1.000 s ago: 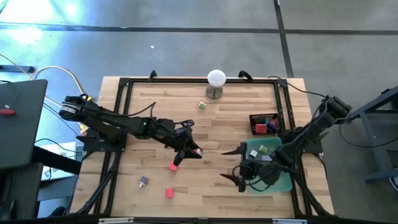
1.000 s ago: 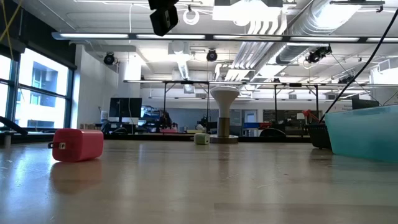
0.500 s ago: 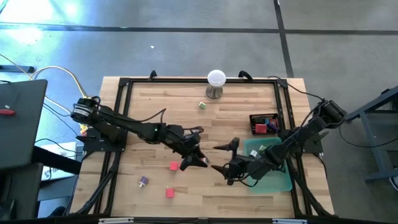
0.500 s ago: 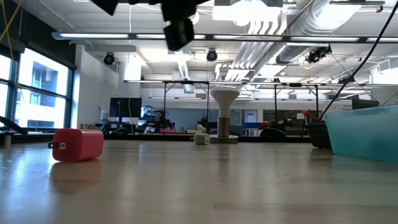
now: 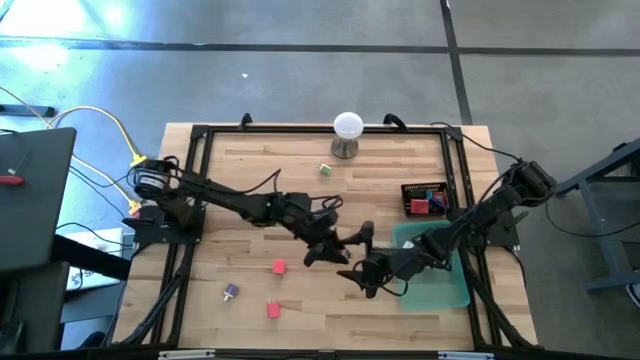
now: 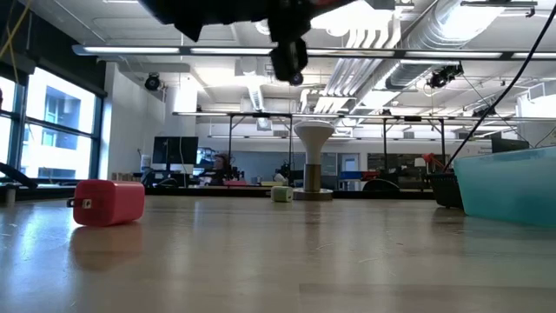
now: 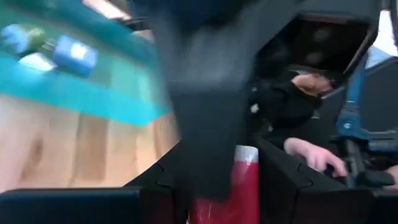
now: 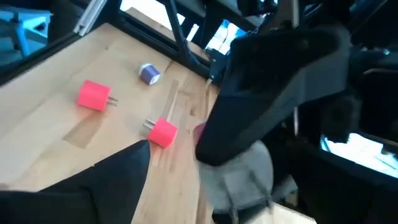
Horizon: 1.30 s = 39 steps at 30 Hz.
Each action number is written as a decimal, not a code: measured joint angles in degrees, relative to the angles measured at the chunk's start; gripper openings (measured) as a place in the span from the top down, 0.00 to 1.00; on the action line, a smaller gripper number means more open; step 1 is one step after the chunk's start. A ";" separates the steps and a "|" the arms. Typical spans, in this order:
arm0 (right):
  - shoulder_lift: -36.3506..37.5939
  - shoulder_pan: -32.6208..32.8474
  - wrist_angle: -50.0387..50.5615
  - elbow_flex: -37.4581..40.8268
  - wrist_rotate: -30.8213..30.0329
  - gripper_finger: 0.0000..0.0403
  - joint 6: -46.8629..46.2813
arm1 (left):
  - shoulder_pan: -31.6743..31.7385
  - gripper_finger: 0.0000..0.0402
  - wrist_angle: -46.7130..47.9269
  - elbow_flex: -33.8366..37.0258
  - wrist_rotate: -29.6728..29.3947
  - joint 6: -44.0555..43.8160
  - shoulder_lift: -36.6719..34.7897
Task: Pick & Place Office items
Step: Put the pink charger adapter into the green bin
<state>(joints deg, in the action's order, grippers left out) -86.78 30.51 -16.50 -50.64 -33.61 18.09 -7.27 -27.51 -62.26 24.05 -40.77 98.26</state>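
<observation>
I carried a red item [image 7: 219,186] in the left gripper [image 5: 322,249] toward the tray [image 5: 462,292], right gripper [image 5: 367,262] wide; four items waited on the counter [image 5: 250,305].

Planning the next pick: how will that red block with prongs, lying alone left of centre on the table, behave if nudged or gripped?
The red block looks boxy with flat faces, so it would probably slide rather than roll. It seems rigid and likely light. Its metal prongs stick out at one end, so a grip across the flat sides seems safer.
</observation>
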 joint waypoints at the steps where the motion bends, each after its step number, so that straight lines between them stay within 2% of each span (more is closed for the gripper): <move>1: 0.00 -0.17 0.29 -0.01 0.47 0.10 -0.18 | 0.00 0.69 -0.32 -0.58 0.06 -0.02 0.46; 4: 0.00 -0.18 0.56 -0.01 1.19 0.13 -0.26 | 0.02 0.69 0.45 -0.79 1.23 0.00 0.84; 8: 0.02 0.25 0.87 -0.01 1.88 0.23 -0.15 | 0.02 0.69 0.00 -1.09 1.21 0.02 1.18; 20: 0.00 0.19 1.05 -0.04 2.58 0.69 -0.51 | -0.02 0.69 0.12 -1.09 1.34 0.08 1.24; 25: 0.00 0.19 1.45 -0.05 2.54 0.70 -1.09 | 0.02 0.68 0.12 -1.05 1.34 -0.15 1.24; 33: 0.07 0.44 3.69 -0.08 1.90 0.70 -4.24 | 0.02 0.38 -1.02 -0.98 2.17 0.50 1.24; 36: 0.22 1.64 4.25 -0.08 -0.56 0.70 -6.20 | 0.28 0.33 -1.23 -0.98 3.03 0.53 1.24; 39: 0.40 3.89 8.05 -1.31 -4.79 0.70 -7.95 | 1.16 0.31 -1.69 -0.98 6.67 0.59 1.24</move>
<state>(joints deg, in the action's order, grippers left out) -86.39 34.40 -8.45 -51.96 -38.40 10.14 -6.11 -29.21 -63.24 30.72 -40.18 99.50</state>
